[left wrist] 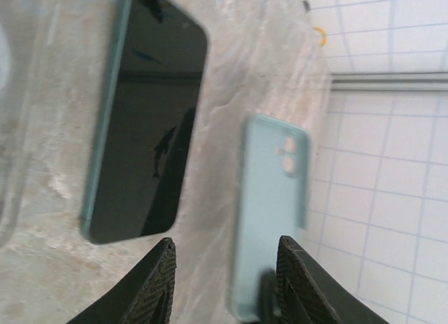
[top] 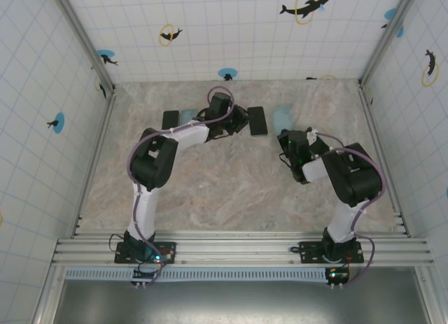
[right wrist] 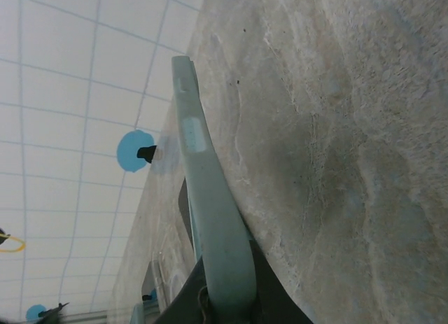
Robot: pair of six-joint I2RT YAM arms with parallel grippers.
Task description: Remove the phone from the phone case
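The phone [left wrist: 147, 121], black-screened with a teal rim, lies flat and bare on the marble table [left wrist: 231, 65]; from above the phone [top: 257, 121] sits at the back centre. Just right of it, the pale blue phone case [left wrist: 269, 198] is empty, camera holes showing. My right gripper [right wrist: 222, 282] is shut on the near end of the phone case [right wrist: 203, 177], seen edge-on. My left gripper [left wrist: 225, 241] hovers open beside the phone, with nothing between its fingers. From above, the left gripper [top: 241, 120] is beside the phone, and the right gripper [top: 287, 138] is just below the case [top: 282, 116].
At the back left lie a dark flat item [top: 170, 119] and a pale blue one [top: 187, 116]. Tiled walls [top: 231, 30] close in the back and both sides. The near half of the table [top: 231, 191] is bare marble.
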